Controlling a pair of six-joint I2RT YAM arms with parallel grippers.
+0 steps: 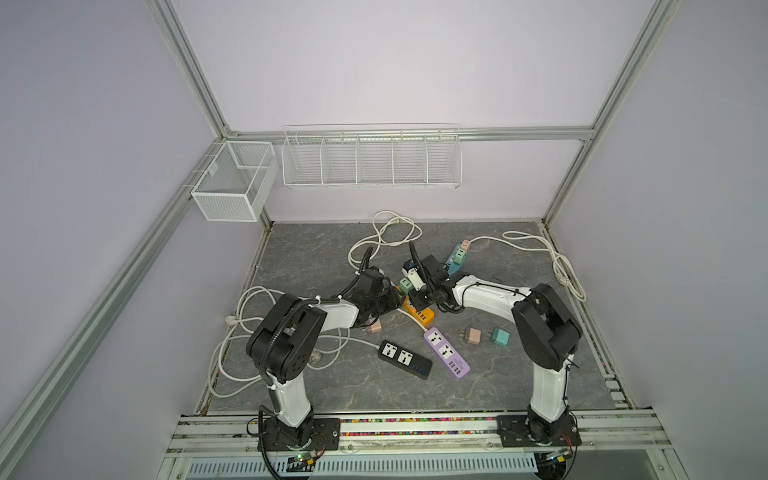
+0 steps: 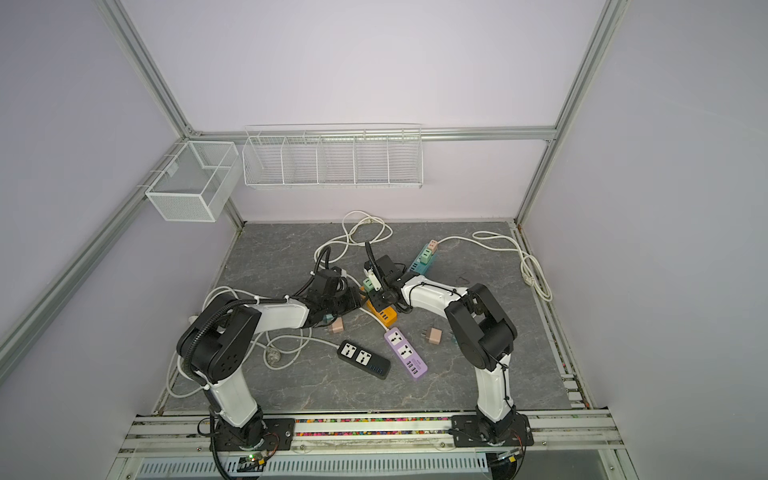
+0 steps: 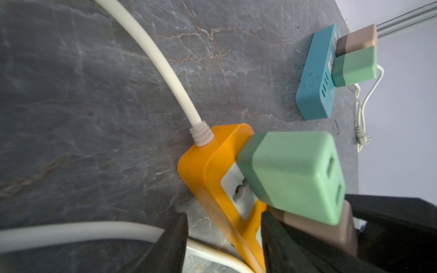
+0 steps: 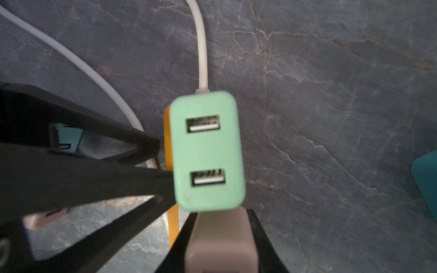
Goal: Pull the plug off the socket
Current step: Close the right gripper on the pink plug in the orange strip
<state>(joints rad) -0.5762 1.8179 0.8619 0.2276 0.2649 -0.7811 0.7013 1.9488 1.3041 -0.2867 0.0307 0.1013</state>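
Surface: we're on a dark grey stone-look tabletop (image 1: 311,257) with pale and rust veins. White cables (image 1: 386,232) loop over its far and left parts.

Room: pale lilac walls (image 1: 395,62) and an aluminium frame (image 1: 519,133). A white mesh basket (image 1: 232,183) hangs far left, and a five-bay wire rack (image 1: 370,162) is on the far wall.

Writing: the print on the purple strip (image 2: 405,353) is too small for us to read.

Task thing: the beige plug (image 4: 220,241) sits on the orange strip (image 3: 208,170) at mid-table. It touches the green plug (image 4: 207,151) on that plug's near side. Its prongs are hidden, so we can't tell how deep it's seated.

Right gripper (image 4: 223,212): pinching the beige plug, one finger on each side.

Left gripper (image 3: 223,214): jaws partly apart, astride the orange strip. We can't tell if they clamp it.

Rest: the black strip (image 1: 405,359) lies just left of the purple strip, near of centre. A loose tan plug (image 1: 471,334) and a teal plug (image 1: 500,337) sit to their right. The blue strip (image 3: 316,78), far and right of centre, carries two plugs.
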